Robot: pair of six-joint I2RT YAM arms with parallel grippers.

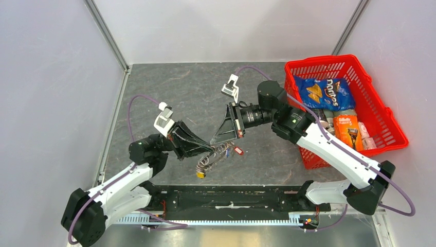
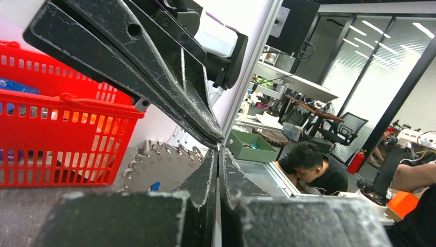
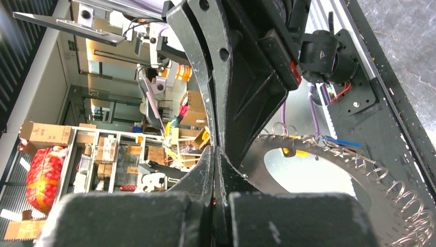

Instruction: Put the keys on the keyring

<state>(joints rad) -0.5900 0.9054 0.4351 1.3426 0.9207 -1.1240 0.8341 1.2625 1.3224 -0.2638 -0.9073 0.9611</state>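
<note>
The grey saw-rimmed keyring [image 1: 215, 154] hangs tilted above the table, between the two gripper tips. It also shows in the left wrist view [image 2: 154, 172] and in the right wrist view [image 3: 319, 154]. Keys hang from its rim, with a yellow tag [image 1: 200, 174] and a blue tag [image 2: 153, 186]. My left gripper [image 1: 208, 146] is shut, and the ring's rim runs in behind its fingers [image 2: 205, 175]. My right gripper [image 1: 213, 141] is shut tip to tip against it. A speck of red shows between its pads [image 3: 208, 170]; what it grips is hidden.
A red basket [image 1: 383, 110] with a Doritos bag [image 1: 325, 92] and boxes stands at the right, beside the right arm. A black rail [image 1: 231, 198] runs along the near table edge. The grey table [image 1: 195, 87] has white walls on the left and at the back.
</note>
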